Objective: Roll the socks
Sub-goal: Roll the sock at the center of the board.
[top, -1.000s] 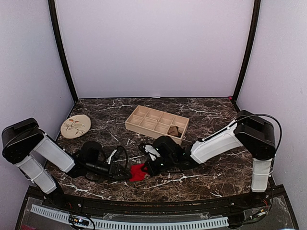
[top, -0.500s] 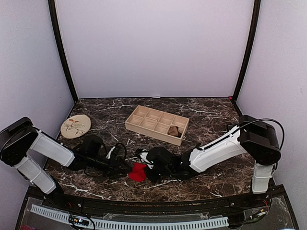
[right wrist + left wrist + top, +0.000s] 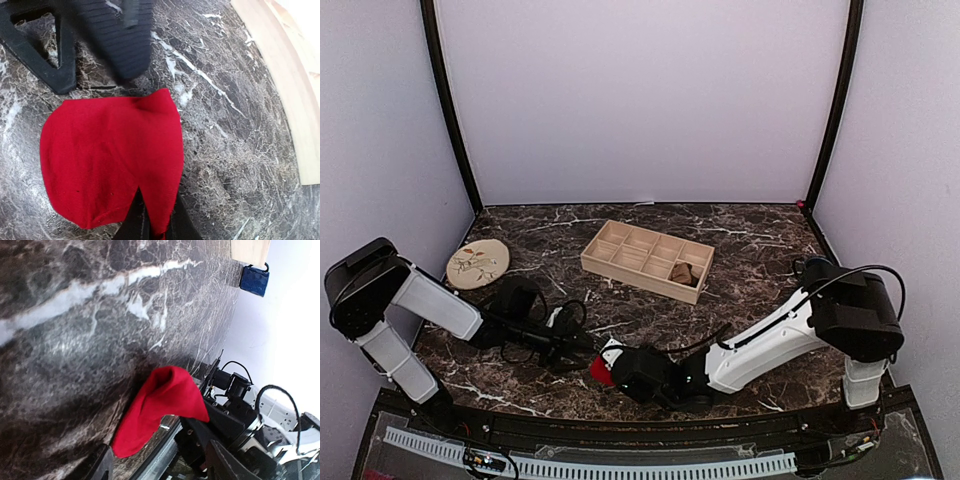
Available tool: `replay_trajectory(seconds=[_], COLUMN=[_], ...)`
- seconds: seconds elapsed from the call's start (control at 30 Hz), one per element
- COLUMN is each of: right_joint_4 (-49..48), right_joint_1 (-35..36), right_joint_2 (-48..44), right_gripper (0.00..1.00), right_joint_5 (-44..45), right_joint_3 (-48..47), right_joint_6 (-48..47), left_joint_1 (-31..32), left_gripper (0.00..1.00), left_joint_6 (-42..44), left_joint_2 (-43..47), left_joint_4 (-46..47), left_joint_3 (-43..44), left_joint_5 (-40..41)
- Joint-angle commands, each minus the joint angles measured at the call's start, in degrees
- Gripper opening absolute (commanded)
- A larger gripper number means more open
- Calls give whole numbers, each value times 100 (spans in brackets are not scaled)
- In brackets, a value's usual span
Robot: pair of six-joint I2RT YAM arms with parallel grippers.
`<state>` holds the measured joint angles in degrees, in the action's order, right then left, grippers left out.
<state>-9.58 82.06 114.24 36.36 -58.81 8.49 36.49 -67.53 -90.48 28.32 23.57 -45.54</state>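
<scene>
Sock (image 3: 112, 155) edge was clamped in the right gripper (image 3: 150, 227). The left gripper (image 3: 161, 460) stood released, empty. Rolling required steady tension and low travel.

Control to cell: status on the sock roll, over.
Right pincer shut on edge of red sock. Left pincer open, close beside it, not gripping. Red sock loosely folded, not rolled. Tan sock bundled in tray.
</scene>
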Motion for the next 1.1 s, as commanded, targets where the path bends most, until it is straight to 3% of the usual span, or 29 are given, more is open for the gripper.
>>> replay_trajectory(seconds=[0.0,0.63,1.07], right_joint_4=[-32,-419,-424], right_joint_1=[169,529,583], right_joint_2=[238,439,505], right_gripper=[0,0,0], right_joint_5=[576,877,874], right_joint_3=[-61,-114,-247], right_joint_6=[-251,-797,-921], left_joint_1=[-19,4,520], left_gripper=[67,77,79], left_joint_6=[-413,-1609,-2145], left_joint_2=[-19,43,-906], left_joint_4=[-355,267,1362], left_joint_3=[240,425,511], left_joint_5=[-193,-529,-607])
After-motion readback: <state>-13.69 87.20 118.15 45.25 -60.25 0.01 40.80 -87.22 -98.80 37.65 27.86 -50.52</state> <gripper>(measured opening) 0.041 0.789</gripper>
